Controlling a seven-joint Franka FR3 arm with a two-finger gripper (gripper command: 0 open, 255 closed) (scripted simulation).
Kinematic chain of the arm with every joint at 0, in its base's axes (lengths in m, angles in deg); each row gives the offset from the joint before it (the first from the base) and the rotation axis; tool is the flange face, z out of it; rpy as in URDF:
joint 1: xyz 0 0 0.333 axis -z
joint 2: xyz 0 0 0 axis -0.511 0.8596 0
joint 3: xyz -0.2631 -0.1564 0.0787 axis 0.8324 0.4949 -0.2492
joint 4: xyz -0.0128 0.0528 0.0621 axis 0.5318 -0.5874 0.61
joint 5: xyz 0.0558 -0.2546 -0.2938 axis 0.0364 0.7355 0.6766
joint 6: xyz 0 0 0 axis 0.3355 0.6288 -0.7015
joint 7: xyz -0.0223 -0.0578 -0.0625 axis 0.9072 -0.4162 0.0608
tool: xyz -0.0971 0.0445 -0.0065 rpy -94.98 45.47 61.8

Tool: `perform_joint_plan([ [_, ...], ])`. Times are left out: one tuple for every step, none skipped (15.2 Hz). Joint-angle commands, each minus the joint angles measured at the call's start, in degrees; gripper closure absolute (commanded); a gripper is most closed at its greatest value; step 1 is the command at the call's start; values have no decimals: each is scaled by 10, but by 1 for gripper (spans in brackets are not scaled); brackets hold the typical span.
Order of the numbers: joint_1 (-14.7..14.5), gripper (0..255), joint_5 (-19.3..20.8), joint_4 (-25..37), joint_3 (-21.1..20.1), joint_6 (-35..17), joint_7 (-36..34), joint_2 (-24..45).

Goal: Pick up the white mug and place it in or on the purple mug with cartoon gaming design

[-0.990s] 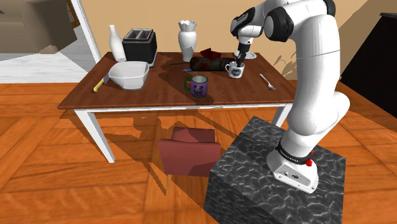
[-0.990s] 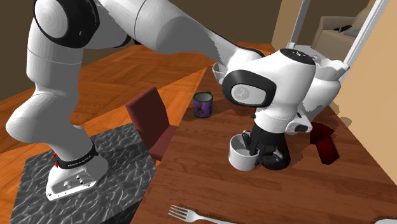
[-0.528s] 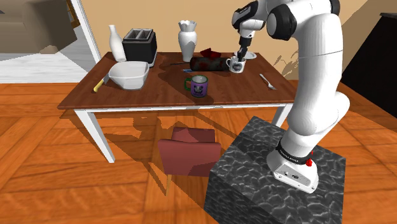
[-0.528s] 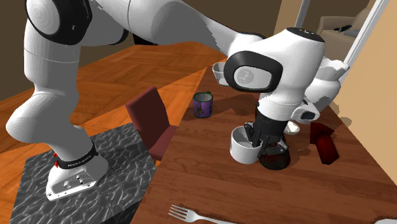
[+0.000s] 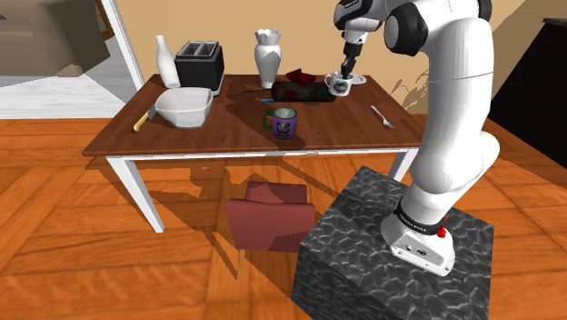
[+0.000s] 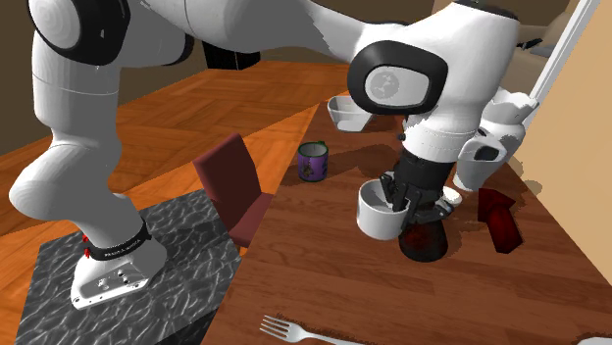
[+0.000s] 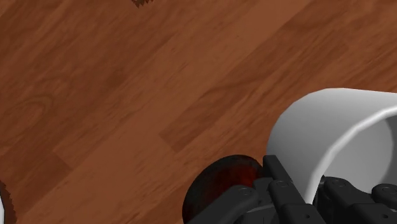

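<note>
The white mug [image 5: 340,85] hangs a little above the far right part of the brown table [image 5: 209,136], tilted, with my gripper [image 5: 345,76] shut on its rim. From the second exterior view the white mug [image 6: 379,211] is off the tabletop [image 6: 324,274], one finger inside it and my gripper [image 6: 402,195] pinching the wall. In the wrist view the mug [image 7: 331,137] lies between the black fingers [image 7: 278,189]. The purple mug [image 5: 283,122] with a cartoon face stands upright nearer the table's front; it is also the purple mug [image 6: 313,161] beyond the gripper.
A dark red jar [image 6: 424,240] lies just under the held mug. A white bowl [image 5: 185,105], black toaster [image 5: 200,64], white bottle [image 5: 167,62] and vase [image 5: 267,56] stand at the shoulder view's left and back. A fork [image 5: 382,115] lies at the right. A red chair [image 5: 269,216] stands before the table.
The gripper has risen with the white mug, lifting it off the tabletop and tilting it. The purple mug has stayed put.
</note>
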Motion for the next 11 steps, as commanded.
perform_joint_plan([
  [2,255,1,15,1,15,-2,0],
  [2,255,2,21,1,22,-3,-1],
  [3,255,3,27,2,29,-4,-2],
  [3,255,3,34,2,36,-5,-3],
  [4,255,4,41,2,44,-6,-4],
  [5,255,5,48,3,51,-7,-5],
  [5,255,5,55,3,58,-8,-5],
  [6,255,6,62,3,66,-8,-5],
  [7,255,6,70,4,73,-9,-5],
  [8,255,6,78,4,81,-10,-5],
  [9,255,6,86,4,89,-11,-5],
])
